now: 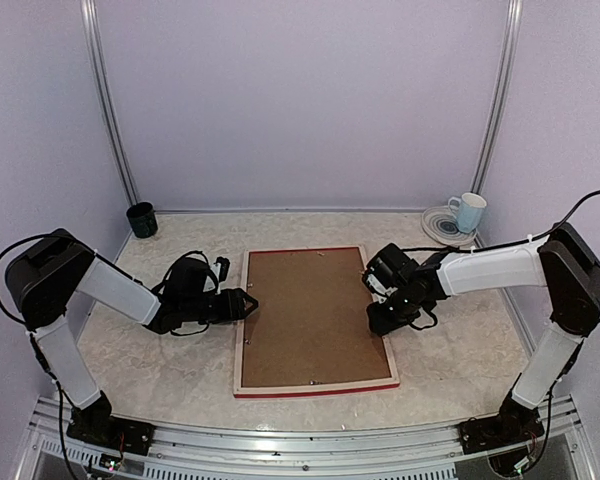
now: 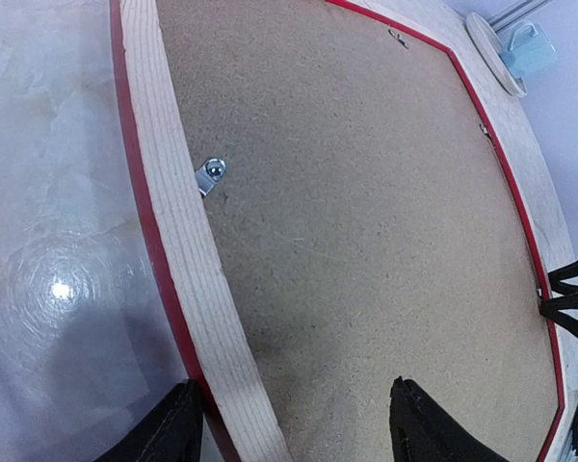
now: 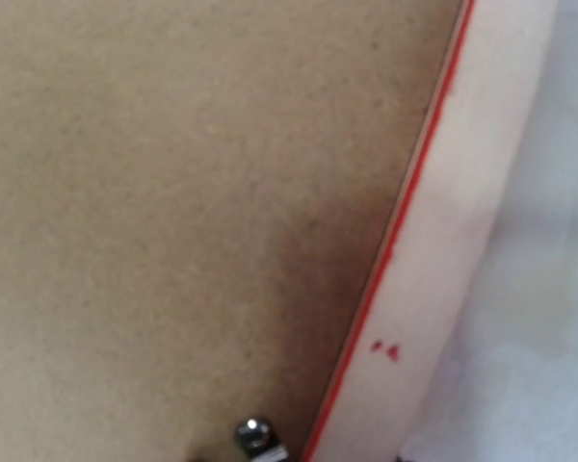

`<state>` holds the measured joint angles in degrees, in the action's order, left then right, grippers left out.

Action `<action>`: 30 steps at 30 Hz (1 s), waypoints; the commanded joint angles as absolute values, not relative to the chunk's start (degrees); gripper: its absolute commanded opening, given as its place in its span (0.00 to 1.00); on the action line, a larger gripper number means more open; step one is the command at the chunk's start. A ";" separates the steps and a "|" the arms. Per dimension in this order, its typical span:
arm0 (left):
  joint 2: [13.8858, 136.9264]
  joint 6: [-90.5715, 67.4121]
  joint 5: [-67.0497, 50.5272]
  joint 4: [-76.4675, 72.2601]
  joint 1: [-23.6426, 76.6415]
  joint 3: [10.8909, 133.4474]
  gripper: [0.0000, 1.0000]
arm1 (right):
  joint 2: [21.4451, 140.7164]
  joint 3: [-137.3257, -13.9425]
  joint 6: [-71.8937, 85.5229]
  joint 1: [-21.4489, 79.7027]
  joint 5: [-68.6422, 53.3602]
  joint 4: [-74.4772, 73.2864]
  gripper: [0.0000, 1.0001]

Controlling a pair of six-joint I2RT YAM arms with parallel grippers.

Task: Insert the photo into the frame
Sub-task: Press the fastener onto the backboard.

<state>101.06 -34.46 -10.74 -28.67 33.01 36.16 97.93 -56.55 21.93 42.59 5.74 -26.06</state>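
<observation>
- Dark cup (image 1: 141, 218): far-left corner of table (image 1: 170, 372).
- Left gripper (image 1: 249, 299): at frame's left rail, low over it. Fingers (image 2: 173, 435) spread, one outside rail over table, other over backing board, nothing pinched.
- Frame (image 1: 242, 335): flat at table centre, face down, pale wood back up, red edge showing. Brown backing board (image 1: 310, 315) seated inside, metal tab (image 2: 210, 175) at left rail.
- Right gripper (image 1: 377, 318): over frame's right rail. Fingers are part open.
- Pale blue mug (image 1: 469, 211) on saucer (image 1: 438, 230): far-right corner.

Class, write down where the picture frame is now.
In the top view the frame lies back-up at centre, the left gripper at its left edge and the right gripper at its right edge.
</observation>
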 commanded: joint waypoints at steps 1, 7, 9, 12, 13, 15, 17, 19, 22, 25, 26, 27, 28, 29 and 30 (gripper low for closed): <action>103.84 -35.33 -10.81 -19.59 32.52 34.45 0.66 | 97.58 -57.57 21.36 42.89 5.37 -27.36 0.42; 103.89 -35.24 -10.81 -19.51 32.52 34.45 0.66 | 98.91 -58.17 21.16 42.98 9.15 -29.03 0.32; 103.97 -35.24 -10.79 -19.56 32.43 34.45 0.66 | 98.96 -58.13 21.41 42.98 9.97 -29.09 0.30; 104.09 -35.24 -10.81 -19.60 32.43 34.46 0.66 | 99.24 -58.34 21.84 42.96 11.13 -29.09 0.26; 104.13 -35.24 -10.81 -19.60 32.43 34.50 0.66 | 99.49 -58.42 21.88 42.98 11.47 -29.15 0.24; 104.19 -35.24 -10.81 -19.60 32.43 34.54 0.66 | 99.90 -58.52 22.40 43.00 12.50 -29.37 0.21; 104.22 -35.24 -10.77 -19.60 32.43 34.50 0.66 | 100.02 -58.42 22.87 43.15 12.90 -29.31 0.18; 104.24 -35.20 -10.79 -19.60 32.43 34.49 0.66 | 100.10 -58.29 23.22 43.27 12.76 -29.01 0.17; 104.23 -35.24 -10.81 -19.69 32.43 34.54 0.66 | 100.34 -58.17 23.45 43.49 12.26 -28.73 0.18; 104.24 -35.24 -10.88 -19.75 32.43 34.46 0.67 | 100.02 -58.30 23.71 43.68 11.89 -28.72 0.24; 104.19 -35.24 -10.92 -19.82 32.41 34.45 0.68 | 99.56 -58.28 23.65 43.66 11.73 -28.66 0.26; 104.09 -35.22 -10.97 -19.90 32.36 34.45 0.69 | 99.01 -58.35 23.64 43.63 11.63 -28.58 0.30; 104.00 -35.24 -11.12 -20.03 32.34 34.41 0.71 | 98.37 -58.35 23.60 43.63 11.62 -28.62 0.33; 103.89 -35.32 -11.30 -20.21 32.28 34.33 0.72 | 97.62 -58.36 23.47 43.60 11.54 -28.69 0.36; 103.78 -35.35 -11.41 -20.52 32.19 34.14 0.74 | 96.92 -58.36 23.38 43.59 11.30 -28.68 0.40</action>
<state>101.10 -34.46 -11.38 -29.08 32.88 36.16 98.87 -57.84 23.70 43.09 11.68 -27.77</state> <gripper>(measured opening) 0.711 0.344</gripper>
